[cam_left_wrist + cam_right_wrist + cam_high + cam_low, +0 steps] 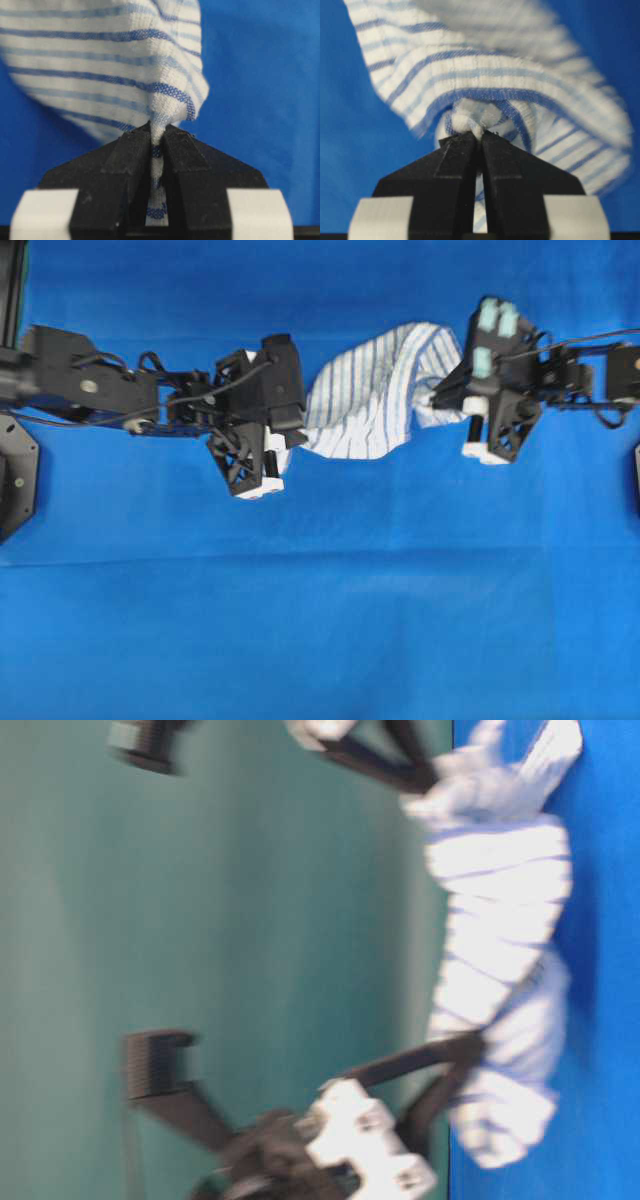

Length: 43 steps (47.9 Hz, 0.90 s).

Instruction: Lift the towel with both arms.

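Note:
The towel, white with thin blue stripes, is bunched and stretched between my two grippers over the blue tablecloth. My left gripper is shut on its left edge. In the left wrist view the fabric is pinched between the black fingers of that gripper and runs down through them. My right gripper is shut on the towel's right end. In the right wrist view a knot of cloth bulges just above the tips of that gripper. The table-level view shows the towel raised at both pinched ends; I cannot tell whether its middle touches the cloth.
The tablecloth covers the whole table. The left arm reaches in from the left edge and the right arm from the right edge. A black base plate sits at the left edge. A green wall stands behind the table.

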Each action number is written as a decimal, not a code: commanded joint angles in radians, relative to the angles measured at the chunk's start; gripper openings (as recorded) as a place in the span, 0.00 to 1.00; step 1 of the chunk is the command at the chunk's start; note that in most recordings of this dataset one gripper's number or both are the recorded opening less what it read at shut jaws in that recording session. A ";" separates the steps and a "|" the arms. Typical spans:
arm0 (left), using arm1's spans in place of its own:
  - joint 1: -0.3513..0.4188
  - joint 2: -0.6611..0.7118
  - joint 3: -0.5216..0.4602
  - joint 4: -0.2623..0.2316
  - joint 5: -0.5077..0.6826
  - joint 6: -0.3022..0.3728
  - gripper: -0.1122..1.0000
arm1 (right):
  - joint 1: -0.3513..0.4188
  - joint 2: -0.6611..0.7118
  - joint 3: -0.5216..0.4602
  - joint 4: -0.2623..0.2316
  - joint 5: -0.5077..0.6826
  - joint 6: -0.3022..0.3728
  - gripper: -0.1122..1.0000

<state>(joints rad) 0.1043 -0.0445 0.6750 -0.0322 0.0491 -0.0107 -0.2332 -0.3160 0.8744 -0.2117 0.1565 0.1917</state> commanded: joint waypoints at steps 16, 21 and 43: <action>0.017 -0.262 -0.138 0.002 0.209 0.003 0.13 | -0.003 -0.238 -0.241 -0.006 0.238 -0.032 0.12; 0.017 -0.299 -0.173 0.003 0.235 0.008 0.13 | -0.003 -0.244 -0.287 -0.006 0.262 -0.049 0.12; 0.020 -0.385 -0.350 0.003 0.370 0.012 0.13 | -0.003 -0.249 -0.520 -0.006 0.377 -0.107 0.12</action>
<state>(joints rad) 0.1212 -0.4065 0.3774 -0.0307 0.4019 0.0000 -0.2332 -0.5507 0.4065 -0.2163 0.5262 0.0905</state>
